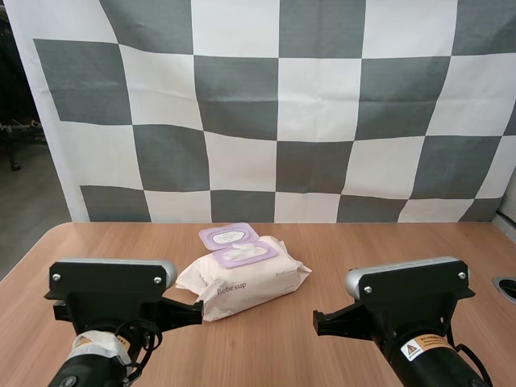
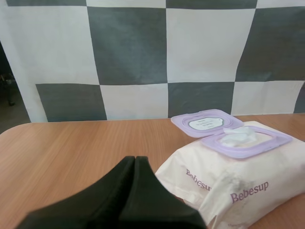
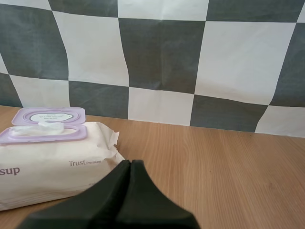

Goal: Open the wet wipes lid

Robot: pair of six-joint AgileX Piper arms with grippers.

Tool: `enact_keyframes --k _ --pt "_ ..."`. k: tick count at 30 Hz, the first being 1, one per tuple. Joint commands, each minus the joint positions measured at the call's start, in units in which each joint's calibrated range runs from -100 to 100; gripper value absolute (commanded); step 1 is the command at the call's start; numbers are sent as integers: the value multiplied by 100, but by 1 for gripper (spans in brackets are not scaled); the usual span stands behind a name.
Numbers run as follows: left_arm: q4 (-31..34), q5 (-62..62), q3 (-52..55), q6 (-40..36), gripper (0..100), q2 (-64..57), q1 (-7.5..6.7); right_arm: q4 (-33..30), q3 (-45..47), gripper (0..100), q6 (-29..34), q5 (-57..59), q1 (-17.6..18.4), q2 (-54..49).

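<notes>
One pale pack of wet wipes (image 1: 242,278) lies on the table (image 1: 379,250), its purple lid (image 1: 228,235) flipped open at the far end. The left gripper (image 2: 135,159) and right gripper (image 3: 130,163) are both clenched, empty, near it.

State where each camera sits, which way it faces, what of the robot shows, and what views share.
High view: behind and above the bases, looking forward and down over the table; left arm and right arm show.
Left wrist view: on the left arm, facing forward over the shut left gripper toward the wet wipes pack.
Right wrist view: likewise, over the shut right gripper.
All share the pack, lid open.
</notes>
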Motion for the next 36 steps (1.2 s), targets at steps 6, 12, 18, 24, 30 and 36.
enact_keyframes --k 6,12,18,24,30,36 --pt "6 11 0 27 0 0 -4 2 0 0 2 -5 -4 0" --pt "6 11 0 78 0 0 -4 2 0 0 2 -5 -4 0" --pt "6 11 0 78 0 0 -4 2 0 0 2 -5 -4 0" --pt "6 11 0 78 0 0 -4 2 0 0 2 -5 -4 0" --pt "6 11 0 78 0 0 -4 2 0 0 2 -5 -4 0" --pt "6 -34 0 78 0 0 -4 24 0 0 76 -5 -4 0"
